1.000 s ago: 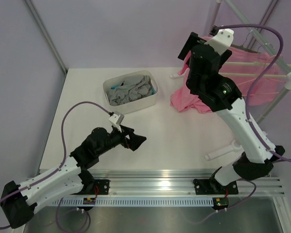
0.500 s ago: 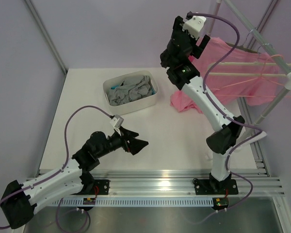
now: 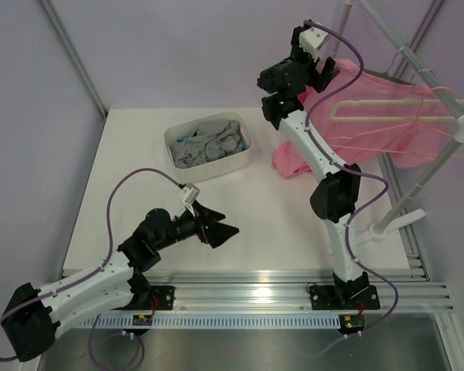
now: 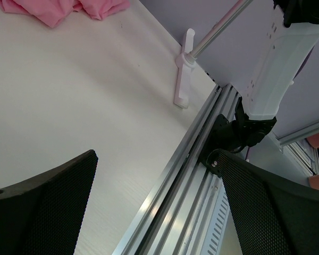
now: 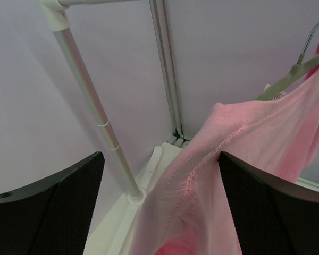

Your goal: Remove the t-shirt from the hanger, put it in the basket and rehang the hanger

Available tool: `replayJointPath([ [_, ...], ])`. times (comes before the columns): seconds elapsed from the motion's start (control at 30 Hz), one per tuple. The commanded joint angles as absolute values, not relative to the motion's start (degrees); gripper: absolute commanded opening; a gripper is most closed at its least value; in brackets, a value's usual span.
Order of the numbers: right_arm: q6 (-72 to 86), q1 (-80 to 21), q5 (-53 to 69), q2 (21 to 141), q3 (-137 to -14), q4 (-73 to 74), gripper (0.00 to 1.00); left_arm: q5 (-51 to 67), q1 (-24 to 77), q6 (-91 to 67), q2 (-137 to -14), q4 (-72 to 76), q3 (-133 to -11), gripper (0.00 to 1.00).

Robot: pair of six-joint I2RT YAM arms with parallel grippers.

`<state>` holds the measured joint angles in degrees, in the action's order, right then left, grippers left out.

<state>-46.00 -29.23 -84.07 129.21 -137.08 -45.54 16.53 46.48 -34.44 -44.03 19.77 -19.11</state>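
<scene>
right fingers (image 5: 58,202) apart, facing pink t-shirt (image 3: 387,127) hung on hanger (image 5: 284,82); left fingers (image 4: 48,207) apart, well above desk (image 3: 139,154).

The left arm (image 3: 85,287) and right arm (image 3: 305,143) are white tubes with fat black joints. A thin purple cable (image 3: 131,173) loops along each one. A small white box (image 3: 189,192) sits on each wrist. The left end effector (image 4: 157,159) and right end effector (image 5: 160,156) have black fingers (image 4: 48,207) covered in tiny dots.
</scene>
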Motion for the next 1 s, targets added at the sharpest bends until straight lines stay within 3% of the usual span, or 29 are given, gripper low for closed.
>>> replayJointPath([
  [0.0,-42.2,-28.3,-86.2,124.4,-134.0,-46.3,0.96,18.0,46.8,-34.2,-42.5,21.8,-19.7,0.99],
  [0.17,-43.8,-27.5,-86.2,126.6,-136.7,-46.8,0.94,17.0,46.8,-33.5,-41.7,20.5,-20.0,0.99],
  [0.27,-46.2,-27.2,-86.8,128.6,-139.1,-47.8,0.82,16.8,46.8,-33.4,-41.4,20.2,-20.0,0.99],
  [0.53,-48.6,-27.1,-87.0,128.1,-138.5,-49.5,0.66,16.7,46.8,-33.4,-41.0,19.9,-20.0,0.99],
  [0.7,-48.1,-27.2,-86.7,127.4,-138.5,-47.6,0.47,16.7,46.8,-33.8,-40.7,20.0,-19.7,0.99],
  [0.8,-47.5,-27.1,-88.5,128.1,-140.8,-45.8,0.27,16.3,46.8,-34.3,-40.3,20.2,-19.2,0.99],
  [0.9,-51.6,-27.2,-90.4,127.2,-137.3,-53.9,0.17,15.8,46.8,-34.4,-40.0,20.5,-18.9,0.99],
  [0.97,-53.5,-27.2,-90.6,126.7,-135.5,-56.1,0.15,15.9,46.8,-34.1,-40.2,20.2,-19.2,0.99],
])
